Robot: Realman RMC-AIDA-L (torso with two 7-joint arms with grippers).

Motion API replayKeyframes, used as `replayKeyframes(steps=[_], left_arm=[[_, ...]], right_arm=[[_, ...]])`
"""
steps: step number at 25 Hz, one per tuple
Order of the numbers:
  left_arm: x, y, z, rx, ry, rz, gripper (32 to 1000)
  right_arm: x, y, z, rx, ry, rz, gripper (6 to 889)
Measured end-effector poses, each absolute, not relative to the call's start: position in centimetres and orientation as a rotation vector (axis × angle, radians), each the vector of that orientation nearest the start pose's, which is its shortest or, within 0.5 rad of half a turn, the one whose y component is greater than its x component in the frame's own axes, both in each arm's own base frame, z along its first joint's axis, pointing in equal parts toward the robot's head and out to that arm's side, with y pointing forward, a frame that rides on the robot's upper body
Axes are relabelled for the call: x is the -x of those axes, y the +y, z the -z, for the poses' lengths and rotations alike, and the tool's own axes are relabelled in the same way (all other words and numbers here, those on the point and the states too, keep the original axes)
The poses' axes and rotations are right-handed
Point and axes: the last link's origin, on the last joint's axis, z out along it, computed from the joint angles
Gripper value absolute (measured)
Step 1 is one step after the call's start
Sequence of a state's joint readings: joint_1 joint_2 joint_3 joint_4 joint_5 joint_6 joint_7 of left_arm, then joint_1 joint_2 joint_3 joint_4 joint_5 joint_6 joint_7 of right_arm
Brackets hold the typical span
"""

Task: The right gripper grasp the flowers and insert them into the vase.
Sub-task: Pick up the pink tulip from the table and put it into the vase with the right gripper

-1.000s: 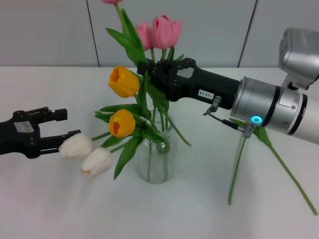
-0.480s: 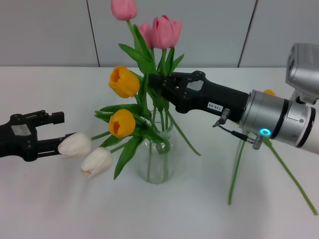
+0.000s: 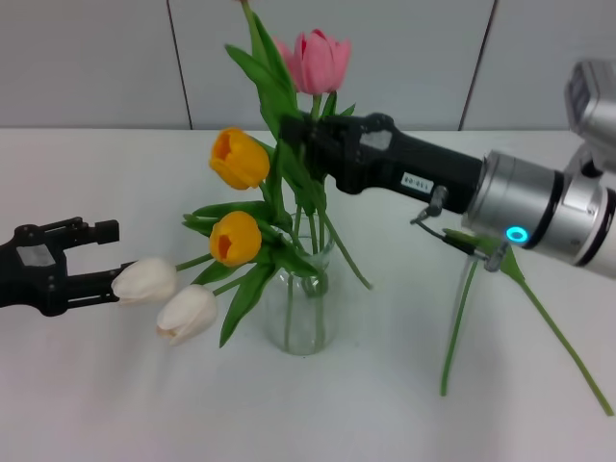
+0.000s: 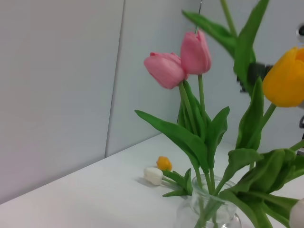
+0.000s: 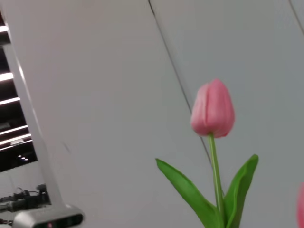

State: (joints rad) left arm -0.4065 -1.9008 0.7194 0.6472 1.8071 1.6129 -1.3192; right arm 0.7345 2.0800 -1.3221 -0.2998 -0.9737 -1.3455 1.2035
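right claw (image 3: pixel 296 144) | seemingly gripping flowers (image 3: pixel 279 106) stem | above vase (image 3: pixel 300 308)

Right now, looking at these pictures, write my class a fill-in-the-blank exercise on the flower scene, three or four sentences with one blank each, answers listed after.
1. The right hand grips a tulip stem directly above the clear glass ____.
2. In the right wrist view, the tulip on that stem has a ____ head.
3. Two ____ tulip heads droop from the vase toward the left hand.
4. Beneath the right arm, loose green ____ lie on the white table.

Answers: vase; pink; white; stems
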Motion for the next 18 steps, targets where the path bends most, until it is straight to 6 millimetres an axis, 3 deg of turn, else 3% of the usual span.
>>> replayKeyframes(steps=[12,18], left_arm=[[30.4,32.1,-7.8,2.583,-0.542,0.701,815],[30.0,32.4,-7.8,2.588,-0.528,0.706,815]], right_arm=[[-9.9,40.5,5.1,2.555,0.559,-1.329,52],[-9.3,41.5,6.1,2.571,0.576,-1.222,53]])
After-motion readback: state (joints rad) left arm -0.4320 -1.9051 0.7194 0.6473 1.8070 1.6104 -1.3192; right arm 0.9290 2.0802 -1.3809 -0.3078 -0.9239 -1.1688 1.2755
